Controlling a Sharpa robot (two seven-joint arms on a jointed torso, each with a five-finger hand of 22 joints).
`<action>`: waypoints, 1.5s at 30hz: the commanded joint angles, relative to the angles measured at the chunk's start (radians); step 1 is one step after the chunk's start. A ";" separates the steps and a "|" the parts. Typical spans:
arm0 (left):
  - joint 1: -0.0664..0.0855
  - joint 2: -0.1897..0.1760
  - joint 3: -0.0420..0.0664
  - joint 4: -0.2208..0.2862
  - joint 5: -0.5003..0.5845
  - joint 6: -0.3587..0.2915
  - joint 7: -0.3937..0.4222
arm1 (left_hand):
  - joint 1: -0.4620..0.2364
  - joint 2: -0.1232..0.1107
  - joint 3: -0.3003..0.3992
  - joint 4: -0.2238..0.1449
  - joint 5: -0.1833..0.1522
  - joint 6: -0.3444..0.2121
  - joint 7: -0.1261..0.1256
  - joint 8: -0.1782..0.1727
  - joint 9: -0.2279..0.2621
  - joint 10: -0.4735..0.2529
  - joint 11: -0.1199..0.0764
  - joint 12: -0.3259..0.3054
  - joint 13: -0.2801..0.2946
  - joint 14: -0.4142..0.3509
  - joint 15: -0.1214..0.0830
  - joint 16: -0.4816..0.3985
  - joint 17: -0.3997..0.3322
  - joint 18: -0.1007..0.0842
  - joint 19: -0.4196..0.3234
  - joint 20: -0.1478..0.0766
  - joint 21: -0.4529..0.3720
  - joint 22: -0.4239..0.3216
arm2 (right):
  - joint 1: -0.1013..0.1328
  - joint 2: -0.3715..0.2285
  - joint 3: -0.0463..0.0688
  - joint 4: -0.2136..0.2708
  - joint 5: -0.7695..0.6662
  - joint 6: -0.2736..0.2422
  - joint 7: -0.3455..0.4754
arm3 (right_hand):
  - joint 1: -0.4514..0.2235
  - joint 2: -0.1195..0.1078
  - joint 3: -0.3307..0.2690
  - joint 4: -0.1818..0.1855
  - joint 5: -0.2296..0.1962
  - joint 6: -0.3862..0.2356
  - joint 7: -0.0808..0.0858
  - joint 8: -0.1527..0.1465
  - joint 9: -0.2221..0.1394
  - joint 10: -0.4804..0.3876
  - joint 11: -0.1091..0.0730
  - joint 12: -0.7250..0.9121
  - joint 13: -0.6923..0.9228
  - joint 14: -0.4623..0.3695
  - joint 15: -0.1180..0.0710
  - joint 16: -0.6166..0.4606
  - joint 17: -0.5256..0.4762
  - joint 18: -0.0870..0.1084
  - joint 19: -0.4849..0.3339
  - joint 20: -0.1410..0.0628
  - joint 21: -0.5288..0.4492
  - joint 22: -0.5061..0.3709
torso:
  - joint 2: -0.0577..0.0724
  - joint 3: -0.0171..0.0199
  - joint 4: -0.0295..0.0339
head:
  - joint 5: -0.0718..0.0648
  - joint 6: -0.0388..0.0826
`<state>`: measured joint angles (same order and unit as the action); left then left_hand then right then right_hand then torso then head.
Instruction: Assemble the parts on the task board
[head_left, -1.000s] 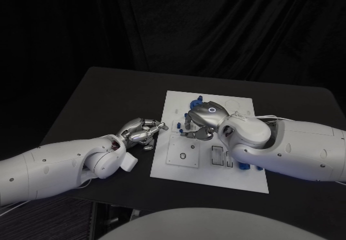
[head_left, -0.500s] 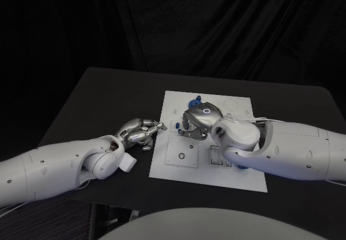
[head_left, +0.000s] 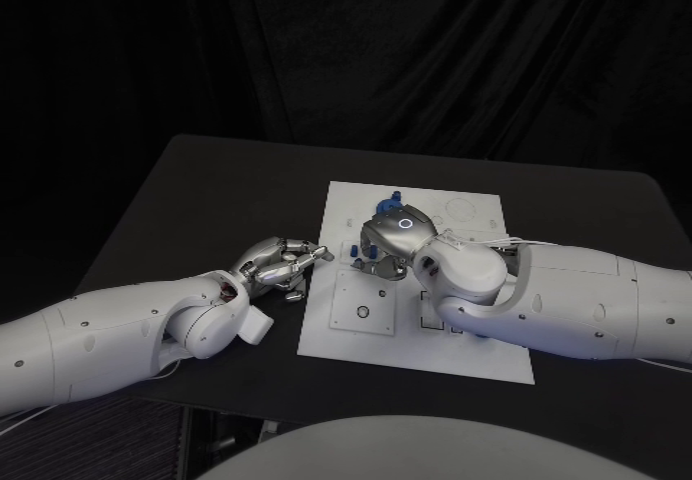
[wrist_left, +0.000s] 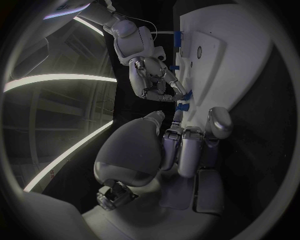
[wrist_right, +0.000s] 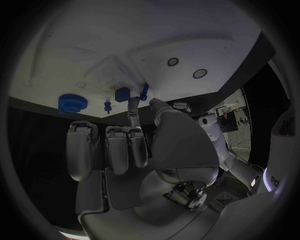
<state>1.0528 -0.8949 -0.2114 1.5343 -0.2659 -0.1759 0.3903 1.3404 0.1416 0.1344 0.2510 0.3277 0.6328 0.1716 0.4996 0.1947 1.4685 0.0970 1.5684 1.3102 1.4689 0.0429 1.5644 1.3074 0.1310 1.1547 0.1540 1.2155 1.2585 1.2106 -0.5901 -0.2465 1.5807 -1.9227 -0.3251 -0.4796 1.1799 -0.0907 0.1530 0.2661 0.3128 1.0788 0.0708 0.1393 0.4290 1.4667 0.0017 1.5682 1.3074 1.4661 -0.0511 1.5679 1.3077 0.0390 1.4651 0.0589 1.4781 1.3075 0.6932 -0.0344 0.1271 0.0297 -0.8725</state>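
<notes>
Task board (head_left: 361, 345), a white plate, lies mid-surface on the black surface (head_left: 202, 190) against dark curtains. Right hand (head_left: 387, 248) pinches a small blue part (wrist_right: 142, 91) at its centre. Left hand (head_left: 281, 265) rests curled, holding nothing, at nine o'clock.

A black table (head_left: 202, 200) takes up the middle of the head view, its top a dark, matte trapezoid that narrows toward the upper part of the frame against black drapery. Lying flat on it, right of centre, is the white task board (head_left: 476, 215), a rectangular plate whose long sides run from the upper middle down toward the lower middle of the frame. In the left wrist view the board (wrist_left: 244, 55) lies on the same dark tabletop (wrist_left: 275, 120).
</notes>
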 joint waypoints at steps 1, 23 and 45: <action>-0.002 0.003 0.001 0.001 0.000 0.019 0.005 | -0.004 -0.001 0.002 0.004 -0.002 0.005 -0.002 0.005 -0.001 0.102 -0.001 0.002 0.261 0.102 0.000 0.006 0.263 -0.008 -0.004 0.000 -0.003 -0.001 | -0.008 0.006 0.001 -0.005 -0.029 0.006 -0.029 | -0.012 0.002 -0.005 -0.001 -0.008 0.004 0.000 -0.004 0.002 0.104 -0.004 0.003 0.263 0.105 -0.009 0.003 0.263 -0.014 0.053 -0.007 0.002 0.231 | 0.000 0.0002 -0.0003 | -0.001 0.000; -0.002 0.007 0.001 -0.002 0.000 0.031 -0.001 | -0.003 0.000 0.004 0.004 -0.001 0.006 -0.002 0.005 -0.002 0.102 -0.001 0.002 0.261 0.102 0.000 0.006 0.263 -0.007 -0.004 0.000 -0.004 -0.002 | -0.036 0.043 0.002 -0.040 -0.066 0.021 -0.068 | 0.000 0.000 -0.002 -0.012 -0.005 -0.002 0.001 -0.008 0.006 0.104 -0.003 0.003 0.263 0.105 -0.008 0.003 0.263 -0.011 0.045 -0.007 -0.012 0.226 | 0.001 0.0006 0.0012 | -0.010 0.000; -0.004 0.011 0.001 -0.006 0.000 0.045 -0.004 | -0.002 0.002 0.006 0.004 0.001 0.008 -0.002 0.005 -0.003 0.102 -0.001 0.002 0.261 0.102 0.000 0.006 0.263 -0.005 -0.012 0.000 -0.010 -0.006 | -0.042 0.042 0.002 -0.043 -0.101 0.014 -0.077 | 0.132 0.007 0.087 -0.153 0.196 0.014 -0.011 0.000 0.064 0.104 -0.015 0.003 0.263 0.105 -0.018 0.003 0.263 -0.008 0.040 -0.015 -0.023 0.223 | -0.001 0.0011 0.0009 | -0.009 0.000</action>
<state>1.0508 -0.8864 -0.2114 1.5268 -0.2664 -0.1482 0.3797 1.3404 0.1415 0.1372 0.2538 0.3277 0.6328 0.1715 0.4995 0.1927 1.4685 0.0970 1.5684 1.3098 1.4689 0.0429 1.5643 1.3080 0.1309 1.1472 0.1539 1.2105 1.2529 1.1738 -0.5434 -0.2418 1.5410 -2.0131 -0.3228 -0.5348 1.2966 -0.0933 0.2377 0.1206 0.5021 1.0891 0.0639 0.1353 0.4866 1.4687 -0.0075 1.5682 1.3073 1.4670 -0.0643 1.5679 1.3074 0.0392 1.4653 0.0517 1.4599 1.3081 0.6927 -0.0333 0.1276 0.0219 -0.8725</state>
